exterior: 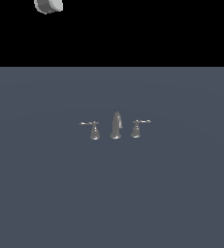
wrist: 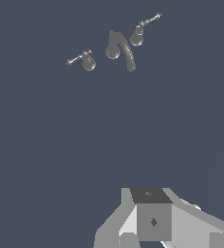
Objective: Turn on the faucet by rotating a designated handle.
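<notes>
The grey robot gripper (wrist: 154, 227), its grip unreadable, hung far above the small silvery lever handle (exterior: 92, 129), nothing grasped.

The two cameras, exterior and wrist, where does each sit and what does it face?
Exterior view: off the arm, facing the small silvery-grey metal faucet nearly level; a grey arm part shows at top.
Wrist view: on the wrist, high above, looking down; the grey gripper shows, jaw state unclear.
Shared: faucet, left-pointing lever handle, dark blue-grey floor.
</notes>
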{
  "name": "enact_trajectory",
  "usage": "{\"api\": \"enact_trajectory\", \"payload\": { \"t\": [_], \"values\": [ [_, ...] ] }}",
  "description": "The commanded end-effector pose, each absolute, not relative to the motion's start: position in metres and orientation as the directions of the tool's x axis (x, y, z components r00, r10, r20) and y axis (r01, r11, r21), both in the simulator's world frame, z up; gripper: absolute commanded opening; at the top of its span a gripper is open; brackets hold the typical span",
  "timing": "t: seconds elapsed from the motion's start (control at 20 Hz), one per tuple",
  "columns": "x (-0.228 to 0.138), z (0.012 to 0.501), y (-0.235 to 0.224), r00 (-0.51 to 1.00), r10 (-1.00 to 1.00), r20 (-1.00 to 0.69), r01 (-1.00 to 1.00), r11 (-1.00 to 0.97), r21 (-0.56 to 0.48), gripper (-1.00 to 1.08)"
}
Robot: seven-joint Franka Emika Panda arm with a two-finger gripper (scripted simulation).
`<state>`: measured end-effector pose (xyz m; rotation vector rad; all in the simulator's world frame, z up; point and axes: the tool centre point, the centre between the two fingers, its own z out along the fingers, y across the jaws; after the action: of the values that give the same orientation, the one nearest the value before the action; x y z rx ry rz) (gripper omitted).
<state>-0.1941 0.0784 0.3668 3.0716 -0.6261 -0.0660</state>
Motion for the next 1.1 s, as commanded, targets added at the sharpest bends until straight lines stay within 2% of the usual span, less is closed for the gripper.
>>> {"api": "enact_trajectory", "payload": {
  "t": [0.0, 1.05],
  "values": [
    [-0.184, 0.352, 0.088, 0.897, -0.440, -0.038, -0.440, -0.898, 0.013, -1.00],
    [-0.083, 0.241, 0.136, 0.648, -0.761, -0.028, -0.761, -0.648, 0.007, -1.00]
  ]
}}
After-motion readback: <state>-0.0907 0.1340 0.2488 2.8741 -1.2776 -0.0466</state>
